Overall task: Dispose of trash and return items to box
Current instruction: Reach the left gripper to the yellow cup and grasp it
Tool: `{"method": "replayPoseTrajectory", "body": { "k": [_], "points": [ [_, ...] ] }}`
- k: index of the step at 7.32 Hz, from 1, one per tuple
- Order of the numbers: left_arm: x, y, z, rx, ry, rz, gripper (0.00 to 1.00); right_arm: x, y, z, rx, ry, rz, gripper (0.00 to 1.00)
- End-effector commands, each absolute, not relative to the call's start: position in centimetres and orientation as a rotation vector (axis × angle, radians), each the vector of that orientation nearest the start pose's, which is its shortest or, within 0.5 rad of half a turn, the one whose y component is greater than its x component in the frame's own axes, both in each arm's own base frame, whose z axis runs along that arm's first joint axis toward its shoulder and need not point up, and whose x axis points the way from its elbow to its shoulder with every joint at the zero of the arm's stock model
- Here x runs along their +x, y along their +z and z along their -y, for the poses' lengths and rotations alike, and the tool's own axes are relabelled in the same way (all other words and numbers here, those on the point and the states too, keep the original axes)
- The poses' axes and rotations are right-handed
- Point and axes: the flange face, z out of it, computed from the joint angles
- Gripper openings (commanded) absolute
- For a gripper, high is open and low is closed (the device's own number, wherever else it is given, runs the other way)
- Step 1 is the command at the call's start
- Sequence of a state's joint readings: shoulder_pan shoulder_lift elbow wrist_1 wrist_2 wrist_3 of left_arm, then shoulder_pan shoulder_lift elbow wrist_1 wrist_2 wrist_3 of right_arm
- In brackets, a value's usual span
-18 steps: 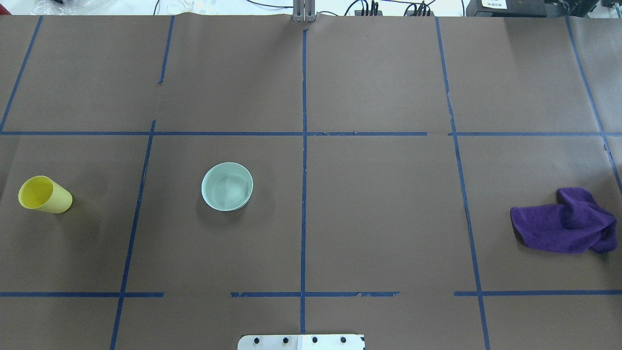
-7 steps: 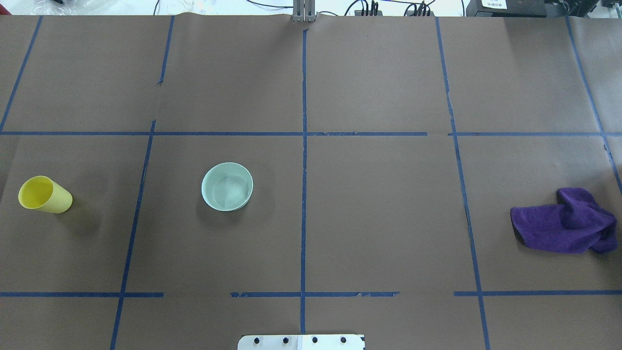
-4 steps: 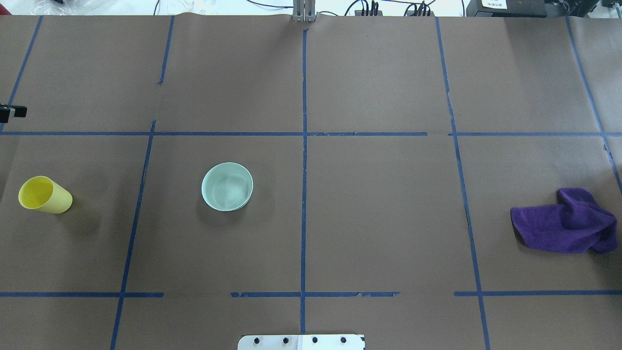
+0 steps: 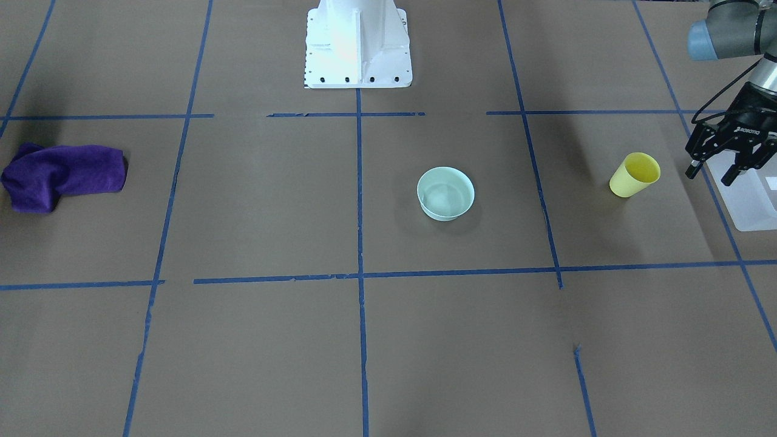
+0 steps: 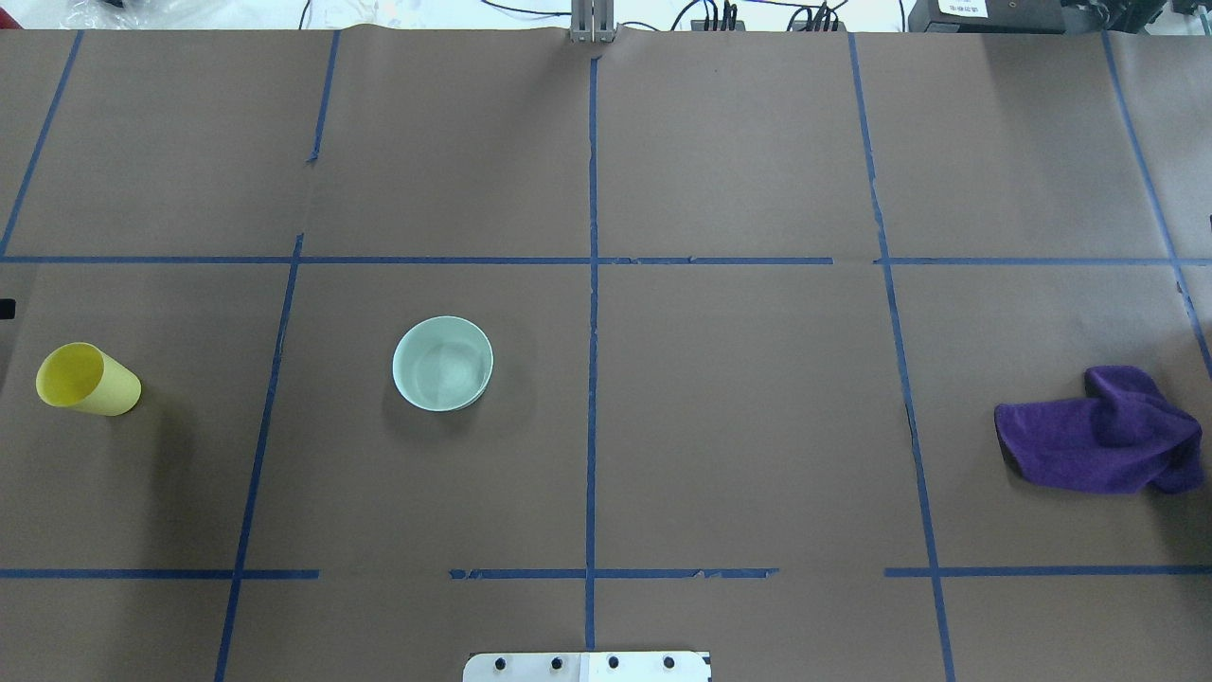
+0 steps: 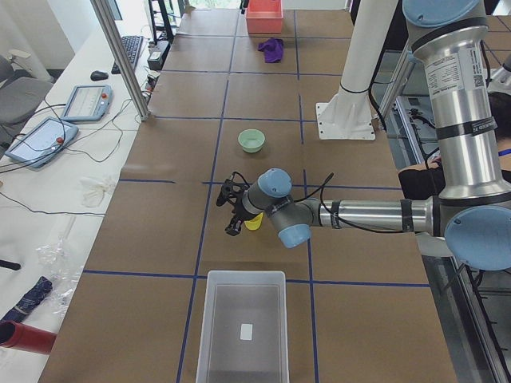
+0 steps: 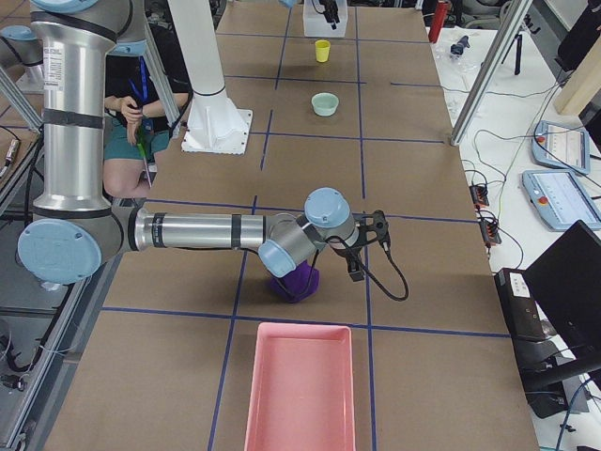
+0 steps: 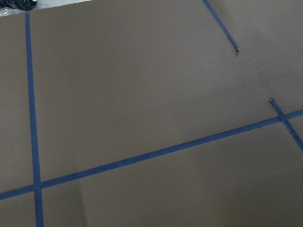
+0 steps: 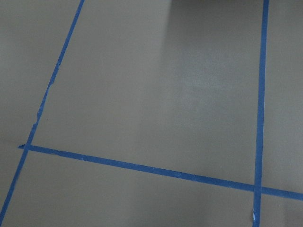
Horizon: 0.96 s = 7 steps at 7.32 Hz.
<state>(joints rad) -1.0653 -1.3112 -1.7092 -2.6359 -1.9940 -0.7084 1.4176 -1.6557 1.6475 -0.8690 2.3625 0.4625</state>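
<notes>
The mint-green bowl (image 5: 442, 363) stands upright and empty on the brown table, left of centre; it also shows in the front view (image 4: 445, 193). The frosted-white box (image 6: 243, 331) stands at the table's left end, and its corner shows in the front view (image 4: 749, 206). My left gripper (image 4: 709, 175) is open and empty. It hangs above the table between the box and a yellow cup (image 4: 634, 175). My right gripper (image 7: 366, 246) shows in the right side view, above a purple cloth (image 7: 296, 280). It is open.
The yellow cup (image 5: 87, 380) stands upright near the left edge. The purple cloth (image 5: 1098, 436) is crumpled at the right. A pink tray (image 7: 299, 390) stands at the table's right end. Blue tape lines cross the table.
In the overhead view a black tip of the left gripper at the left edge has moved nearer to the robot's side. The bowl, cup and cloth have not moved.
</notes>
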Motion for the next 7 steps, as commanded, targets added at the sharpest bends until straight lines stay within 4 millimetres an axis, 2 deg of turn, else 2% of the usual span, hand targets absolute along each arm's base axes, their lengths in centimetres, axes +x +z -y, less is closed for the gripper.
{"method": "replayPoseTrajectory", "body": {
  "k": [1, 4, 5, 6, 7],
  "points": [
    [15.0, 59.6, 39.3, 0.496, 0.038, -0.868, 0.63, -1.1, 58.3, 47.8, 0.390, 0.007, 0.918, 1.00],
    [18.3, 60.0, 38.0, 0.459, 0.123, -0.882, 0.63, -1.0, 59.1, 47.0, 0.381, 0.010, 0.914, 1.00],
    [18.8, 59.9, 37.7, 0.455, 0.135, -0.886, 0.50, -0.9, 59.4, 46.7, 0.385, 0.012, 0.907, 1.00],
    [18.8, 60.0, 37.7, 0.455, 0.140, -0.883, 0.00, -0.8, 59.7, 46.3, 0.390, 0.013, 0.906, 1.00],
    [18.8, 59.8, 37.7, 0.464, 0.150, -0.884, 0.00, -0.8, 59.9, 46.1, 0.389, 0.014, 0.904, 1.00]
  ]
}}
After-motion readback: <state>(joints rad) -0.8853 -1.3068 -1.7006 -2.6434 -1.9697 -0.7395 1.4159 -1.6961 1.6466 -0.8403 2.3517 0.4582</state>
